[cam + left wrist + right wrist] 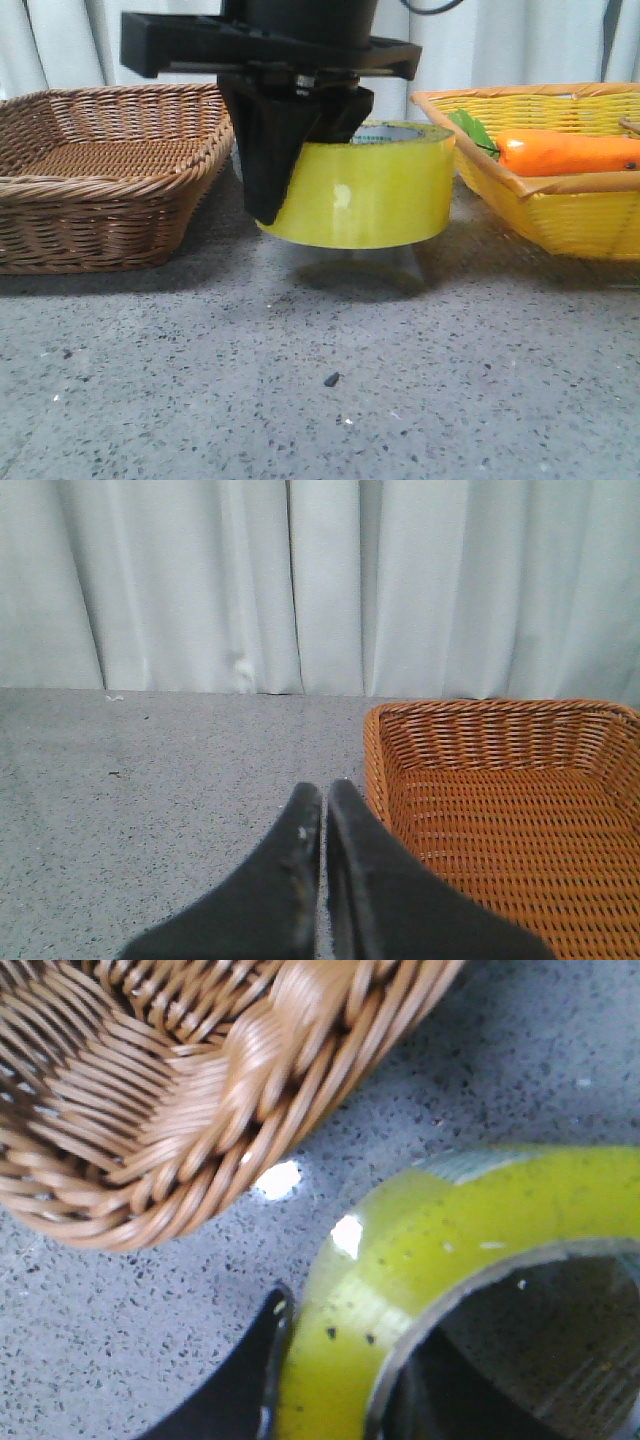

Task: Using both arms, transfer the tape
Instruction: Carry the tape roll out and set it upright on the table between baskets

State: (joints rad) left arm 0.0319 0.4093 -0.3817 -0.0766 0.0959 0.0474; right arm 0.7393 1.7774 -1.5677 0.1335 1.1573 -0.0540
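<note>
Clearly the task is in its carrying step: the right gripper holds the tape, one finger outside the yellow wall and the other, I judge, inside the core, and the roll hangs just above the grey table, in the middle between the two baskets. In the right wrist view the outer finger lies against the yellow side of the tape. The left gripper has its fingers pressed together with nothing between them, and it hovers over the table just beside the brown wicker basket. For the next move I think the left gripper must first open and come near to the roll, so that it takes the free side before the right one lets go; a loose hold could drop the roll. I count one roll of tape, two grippers, two baskets, the brown one on the left and the yellow basket on the right, and one carrot lying in the yellow one.
</note>
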